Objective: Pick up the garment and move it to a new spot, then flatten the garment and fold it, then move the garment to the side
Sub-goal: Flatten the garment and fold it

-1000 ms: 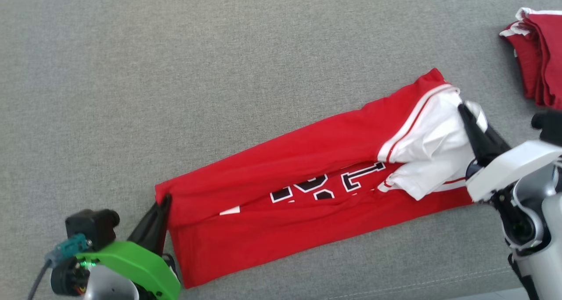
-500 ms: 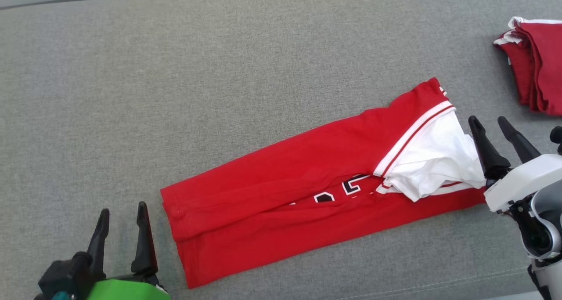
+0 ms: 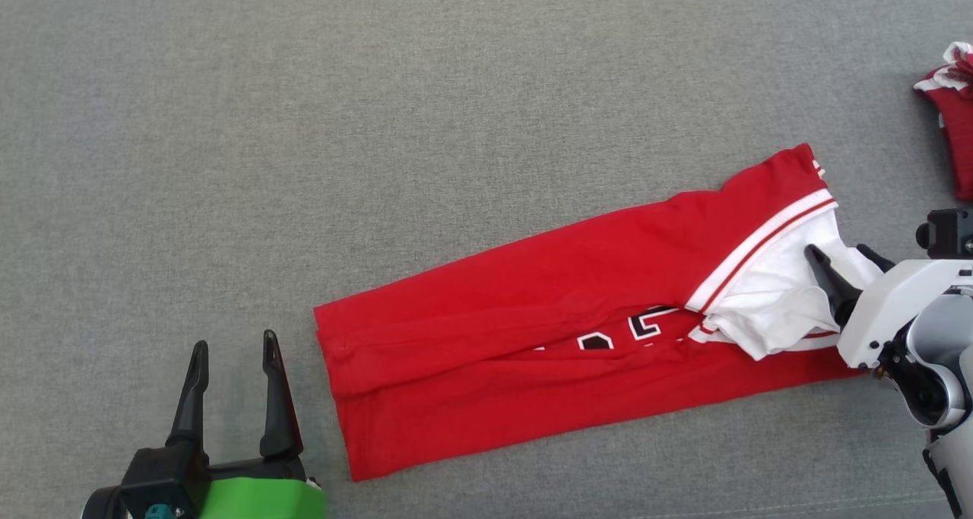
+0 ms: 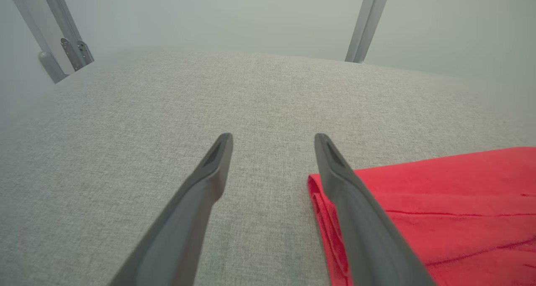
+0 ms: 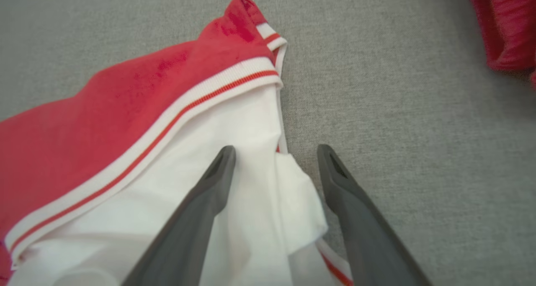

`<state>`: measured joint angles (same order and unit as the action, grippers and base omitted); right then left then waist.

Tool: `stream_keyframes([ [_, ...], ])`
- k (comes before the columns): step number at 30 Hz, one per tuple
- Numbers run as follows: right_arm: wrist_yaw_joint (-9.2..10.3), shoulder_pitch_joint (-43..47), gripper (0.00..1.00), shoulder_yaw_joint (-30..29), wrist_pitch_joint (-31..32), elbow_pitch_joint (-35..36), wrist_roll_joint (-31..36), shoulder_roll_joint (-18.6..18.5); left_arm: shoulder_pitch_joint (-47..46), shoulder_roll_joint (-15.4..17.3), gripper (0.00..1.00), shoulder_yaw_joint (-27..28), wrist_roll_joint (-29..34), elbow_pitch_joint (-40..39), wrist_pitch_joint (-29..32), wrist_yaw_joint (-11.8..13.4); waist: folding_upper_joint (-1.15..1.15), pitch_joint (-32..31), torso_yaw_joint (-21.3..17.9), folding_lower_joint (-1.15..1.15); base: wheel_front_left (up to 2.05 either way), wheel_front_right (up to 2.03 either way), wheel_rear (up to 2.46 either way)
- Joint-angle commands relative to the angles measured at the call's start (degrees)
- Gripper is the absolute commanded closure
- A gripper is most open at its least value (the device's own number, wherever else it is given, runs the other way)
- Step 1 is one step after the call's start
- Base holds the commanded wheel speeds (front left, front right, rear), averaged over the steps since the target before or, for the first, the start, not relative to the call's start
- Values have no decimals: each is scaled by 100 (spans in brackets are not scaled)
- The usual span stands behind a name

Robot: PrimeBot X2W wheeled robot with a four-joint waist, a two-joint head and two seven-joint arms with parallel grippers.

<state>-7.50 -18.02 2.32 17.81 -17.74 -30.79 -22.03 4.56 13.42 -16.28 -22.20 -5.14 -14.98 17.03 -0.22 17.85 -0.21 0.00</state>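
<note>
A: Item one, garment?
B: Red with white trim, folded into a long strip, lying flat and slanted on the grey table.
A: Left gripper?
B: Jaws apart, empty, just beside the strip's left end.
A: Right gripper?
B: Jaws apart over the white part at the strip's right end; cloth lies between them, unclamped.
A: Other stock?
B: Red pile, far right, well apart.

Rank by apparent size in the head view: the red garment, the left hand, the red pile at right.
Red garment
Left hand, though nearness inflates it
Red pile, cropped by the frame edge
</note>
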Motion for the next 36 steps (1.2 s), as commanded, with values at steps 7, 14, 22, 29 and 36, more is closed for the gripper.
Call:
stream_keyframes([
  [7, -1, 27, 0, 448, 482, -549, -890, -45, 65, -450, 0, 447, 381, 201, -20, -384, 22, 70, 301, 0, 0, 0, 0],
  [14, -4, 107, 100, 654, 336, -544, -1627, -329, 189, -726, 0, 863, 690, 417, -21, -695, 22, -132, 273, 0, 0, 0, 0],
  [22, 7, -289, 100, 256, -464, -950, -1749, -874, 334, -937, 0, 1123, 892, 741, -21, -1057, 22, -676, 192, 0, 0, 0, 0],
  [29, 2, -290, 100, 13, -920, -687, -1491, -1135, 466, -1001, 0, 1229, 952, 864, -20, -1130, 22, -1034, 274, 0, 0, 0, 0],
  [36, 2, 341, 100, 965, -620, 1319, -1516, -655, 673, -1039, 0, 1344, 1015, 890, -21, -1067, 22, -1167, 185, 0, 0, 0, 0],
])
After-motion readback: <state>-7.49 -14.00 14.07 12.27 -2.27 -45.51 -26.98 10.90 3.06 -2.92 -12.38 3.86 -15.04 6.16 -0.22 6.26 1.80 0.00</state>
